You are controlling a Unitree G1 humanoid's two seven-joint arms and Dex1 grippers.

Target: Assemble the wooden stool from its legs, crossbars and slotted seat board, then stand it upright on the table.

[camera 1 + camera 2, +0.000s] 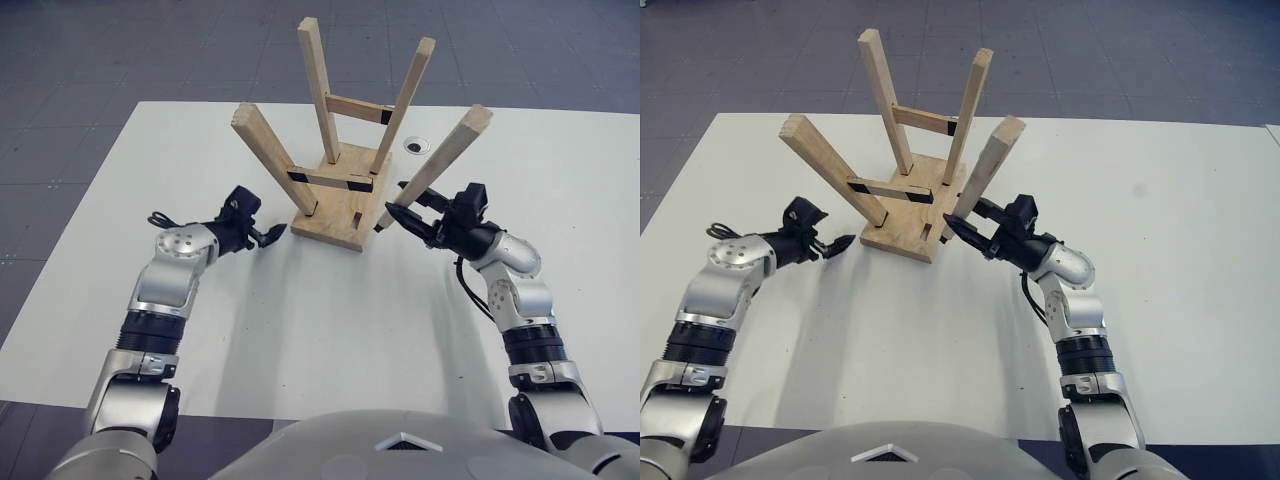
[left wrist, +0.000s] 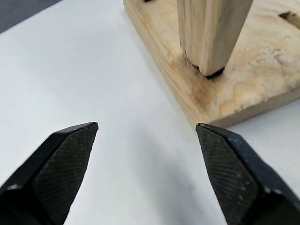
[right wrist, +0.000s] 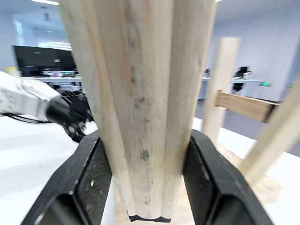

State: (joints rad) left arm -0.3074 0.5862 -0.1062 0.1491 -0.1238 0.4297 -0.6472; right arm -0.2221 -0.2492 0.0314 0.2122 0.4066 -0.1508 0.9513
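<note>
The stool [image 1: 330,180] sits upside down, seat board [image 1: 330,228] flat on the table [image 1: 300,330]; my right gripper [image 1: 405,207] pinches the near right leg [image 1: 452,148] low by its slot, I judge to seat it firmly; my left gripper [image 1: 275,236], fingers spread, hangs just beside the board's corner, ready to brace.

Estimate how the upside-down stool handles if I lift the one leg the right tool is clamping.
Probably stiff: the stool is wood, braced by crossbars. Likely to stay put, since the right tool clamps a loose leg, not yet in the seat board. That leg would lift away alone, its slot still empty.
</note>
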